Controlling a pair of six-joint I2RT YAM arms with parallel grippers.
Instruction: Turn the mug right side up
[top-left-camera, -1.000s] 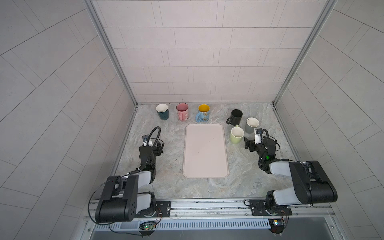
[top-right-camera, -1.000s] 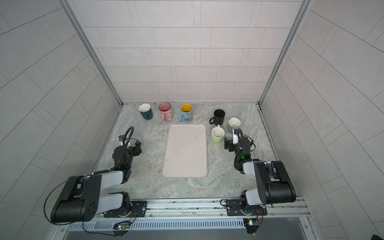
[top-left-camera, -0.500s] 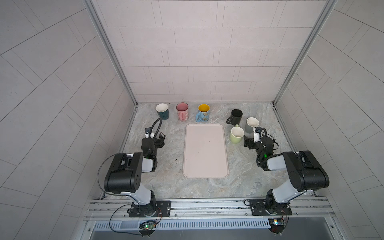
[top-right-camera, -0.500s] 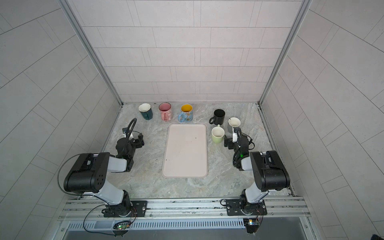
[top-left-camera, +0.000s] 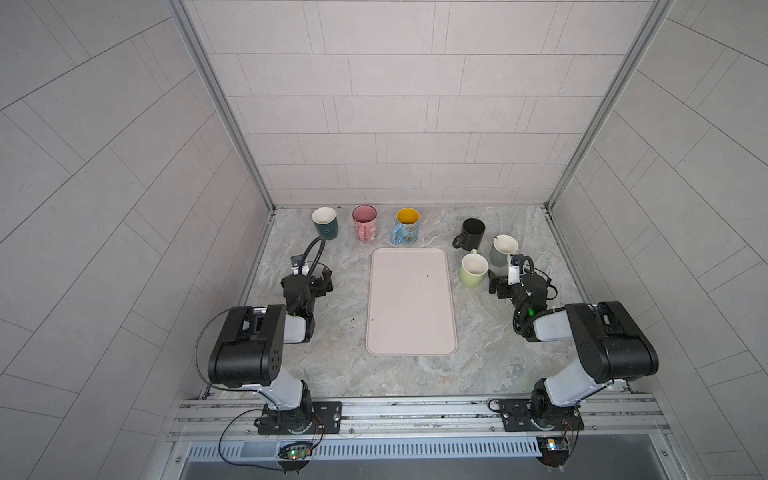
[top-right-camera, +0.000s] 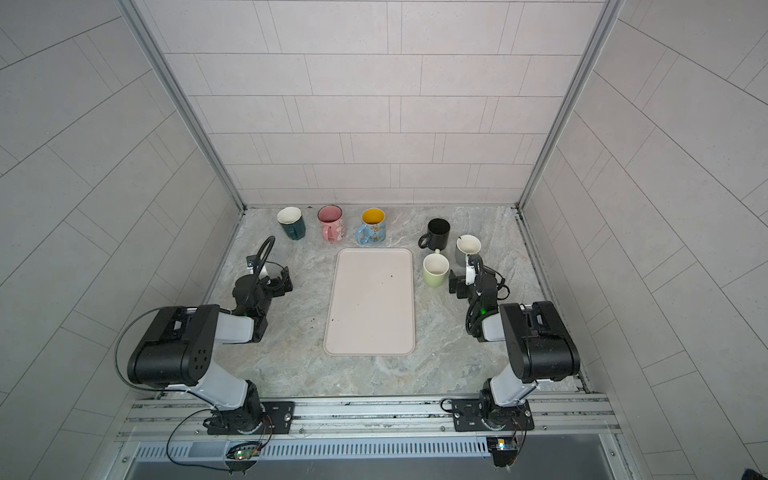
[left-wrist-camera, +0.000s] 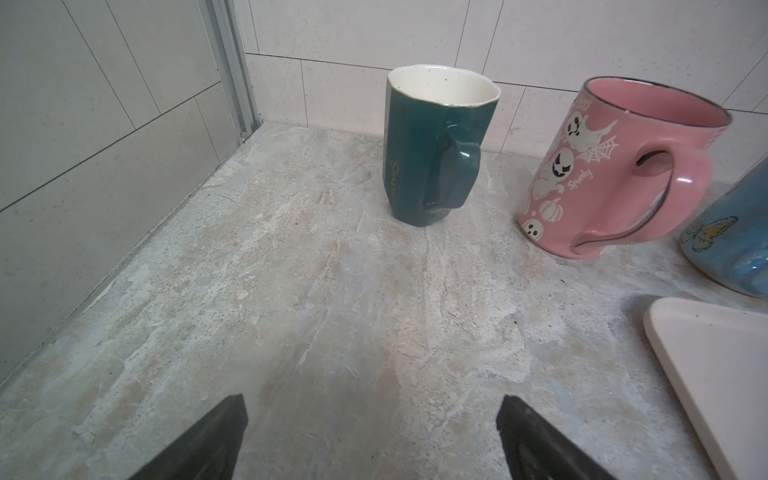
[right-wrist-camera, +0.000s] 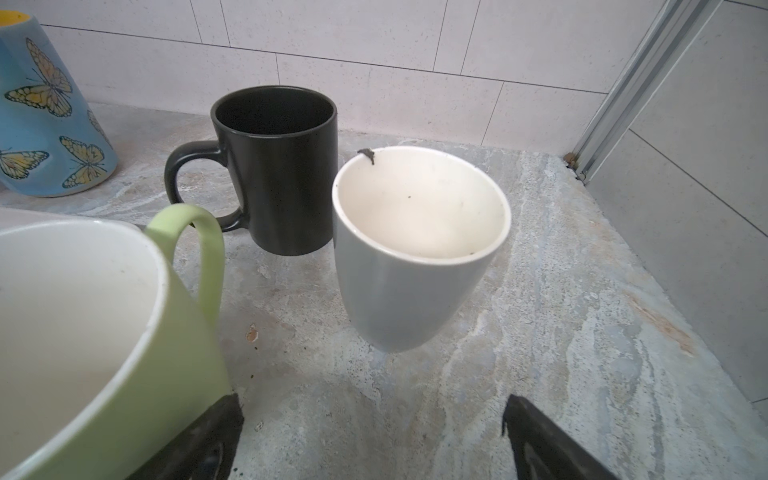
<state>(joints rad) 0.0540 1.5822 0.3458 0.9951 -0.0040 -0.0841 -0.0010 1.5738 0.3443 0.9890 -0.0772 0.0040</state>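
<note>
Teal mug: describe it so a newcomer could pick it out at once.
Start at the pale pink tray in the middle of the table. Beyond its far left corner, a row of mugs runs along the back wall; the teal mug is leftmost. Unlike the pink mug beside it, it is dark outside, white inside.

Six mugs of many colours on a grey, swirly table (left-wrist-camera: 291, 291)

Straight ahead of the left gripper (left-wrist-camera: 372, 399), whose jaws are black, is a dark green mug (left-wrist-camera: 432, 145), white inside. Off to one side of the jaws is a pink mug (left-wrist-camera: 602, 166) with white ghosts, pumpkins and a spider web. Ahead of the right gripper (right-wrist-camera: 371, 401), also with black jaws, is a grey mug (right-wrist-camera: 407, 291), white inside. Past it is a plain black mug (right-wrist-camera: 286, 174). Right by one jaw is a light green mug (right-wrist-camera: 174, 332). Far off is a blue mug (right-wrist-camera: 45, 112) with yellow butterflies. The tray (top-left-camera: 410, 299) is pale pink.
</note>
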